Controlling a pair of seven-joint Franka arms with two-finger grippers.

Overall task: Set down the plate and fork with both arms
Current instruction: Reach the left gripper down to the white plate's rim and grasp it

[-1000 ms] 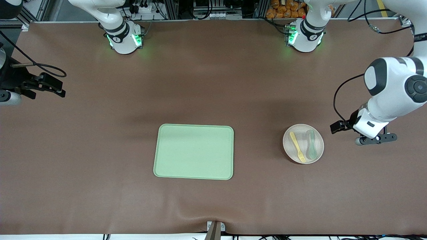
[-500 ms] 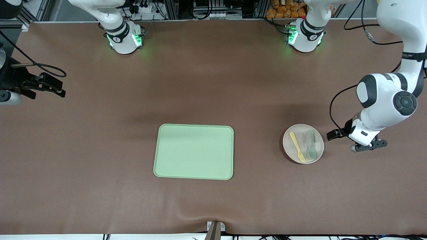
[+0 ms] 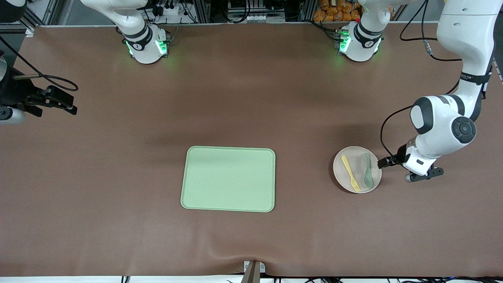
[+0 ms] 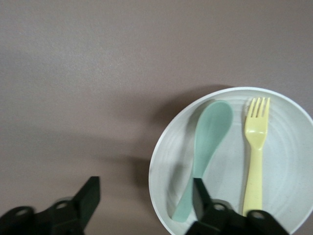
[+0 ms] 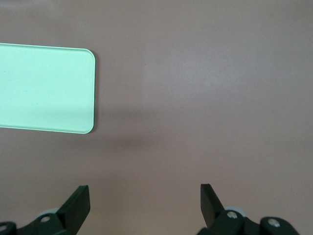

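Observation:
The pale speckled plate (image 3: 346,184) lies on the brown table toward the left arm's end, with the yellow fork (image 3: 350,173) and a grey-green spoon (image 3: 367,170) side by side in it. My left gripper (image 3: 412,167) hangs open over the plate's rim on the left arm's side. In the left wrist view the left gripper (image 4: 145,195) has one finger over the plate (image 4: 288,161) by the spoon (image 4: 208,147) and the other over bare table; the fork (image 4: 255,156) lies beside the spoon. My right gripper (image 3: 23,104) waits open and empty at the right arm's end, and shows as such in the right wrist view (image 5: 144,201).
A rectangular light-green tray (image 3: 228,179) lies empty at the table's middle; its corner shows in the right wrist view (image 5: 46,88). The arm bases (image 3: 147,45) stand along the table's edge farthest from the front camera. A cable loops beside the left wrist (image 3: 387,129).
My left arm has come down toward the plate, lowering its gripper over the rim. The right arm, plate, fork and tray have not moved.

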